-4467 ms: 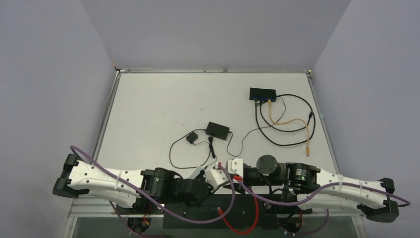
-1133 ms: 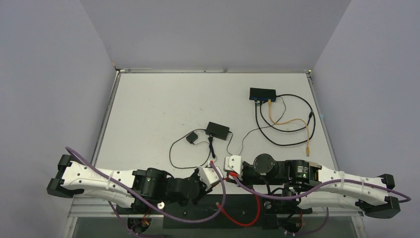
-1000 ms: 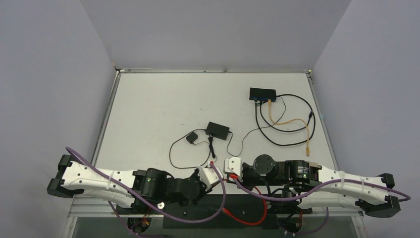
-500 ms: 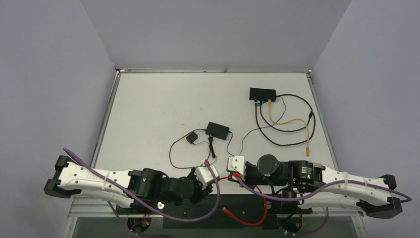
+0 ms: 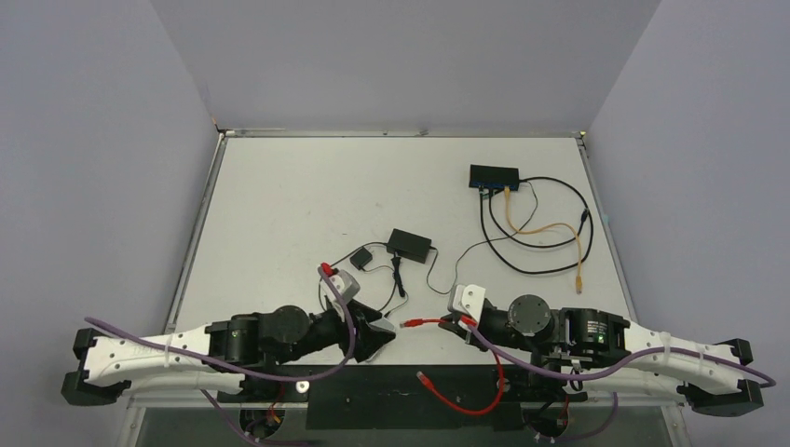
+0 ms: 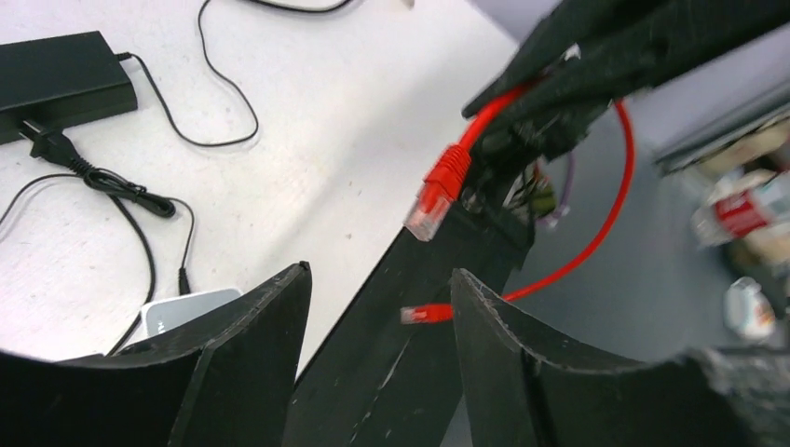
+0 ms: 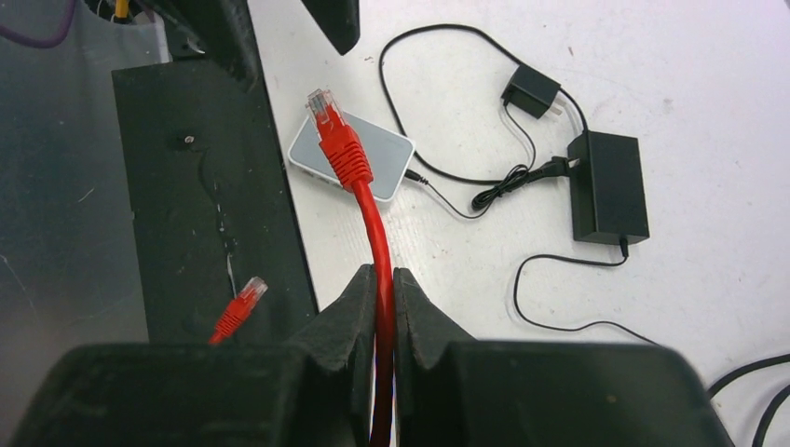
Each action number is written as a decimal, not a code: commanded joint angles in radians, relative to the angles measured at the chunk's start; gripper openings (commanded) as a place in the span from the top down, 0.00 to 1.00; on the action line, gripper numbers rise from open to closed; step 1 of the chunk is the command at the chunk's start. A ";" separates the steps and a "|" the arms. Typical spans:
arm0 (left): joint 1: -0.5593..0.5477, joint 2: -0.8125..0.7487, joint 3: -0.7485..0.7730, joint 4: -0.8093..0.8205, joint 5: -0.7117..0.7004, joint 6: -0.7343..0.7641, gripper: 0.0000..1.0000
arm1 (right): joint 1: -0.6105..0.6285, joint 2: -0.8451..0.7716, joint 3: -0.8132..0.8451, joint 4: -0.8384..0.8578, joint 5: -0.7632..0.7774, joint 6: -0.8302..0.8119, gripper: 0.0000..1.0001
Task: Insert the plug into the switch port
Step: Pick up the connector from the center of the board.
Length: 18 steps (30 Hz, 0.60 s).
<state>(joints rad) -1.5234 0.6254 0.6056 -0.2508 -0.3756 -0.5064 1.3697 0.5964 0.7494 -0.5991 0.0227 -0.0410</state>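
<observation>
The right gripper (image 7: pixel 382 279) is clamping its two fingers tight on the red patch cable (image 7: pixel 376 228), a short way behind the plug (image 7: pixel 333 126). The plug is sticking out ahead of the fingertips, clear tip leading. The left gripper (image 6: pixel 377 279) is hanging with its fingers spread and nothing between them. In its wrist view the plug is floating just beyond those fingertips, touching neither. The cable's other end (image 5: pixel 424 378) is hanging loose above the black base plate (image 7: pixel 186 186), beside and below the right gripper.

The switch (image 5: pixel 494 173) is sitting well apart from both grippers, far out ahead of the right one, with its blue-trimmed face turned back toward the arms. The switch port (image 5: pixel 491 185) is somewhere in the row along that face, but which sockets are free is too small to tell. An orange cable (image 5: pixel 578 244) is already running into one of them. Under the held plug a light grey pad (image 7: pixel 351 149) is lying on the table (image 5: pixel 279 205), and a black adapter brick (image 7: pixel 607 186) is resting further ahead.

By my reading, only the pick-up is done. The carry across, the turning of the plug toward the ports, the lining up and the push home are all waiting. Since the grip is on cable rather than plug body, the tip may be flexing on contact.
</observation>
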 commanded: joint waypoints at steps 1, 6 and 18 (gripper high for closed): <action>0.158 -0.097 -0.074 0.217 0.222 -0.135 0.45 | 0.007 -0.019 -0.010 0.096 0.069 0.002 1.00; 0.335 -0.128 -0.144 0.343 0.395 -0.255 0.43 | 0.009 -0.002 -0.027 0.159 0.088 -0.003 1.00; 0.453 -0.118 -0.218 0.504 0.596 -0.408 0.42 | 0.009 0.016 -0.096 0.325 0.128 0.005 1.00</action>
<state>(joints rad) -1.0912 0.5098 0.3969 0.1291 0.1329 -0.8547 1.3697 0.6029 0.6640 -0.3931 0.1181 -0.0410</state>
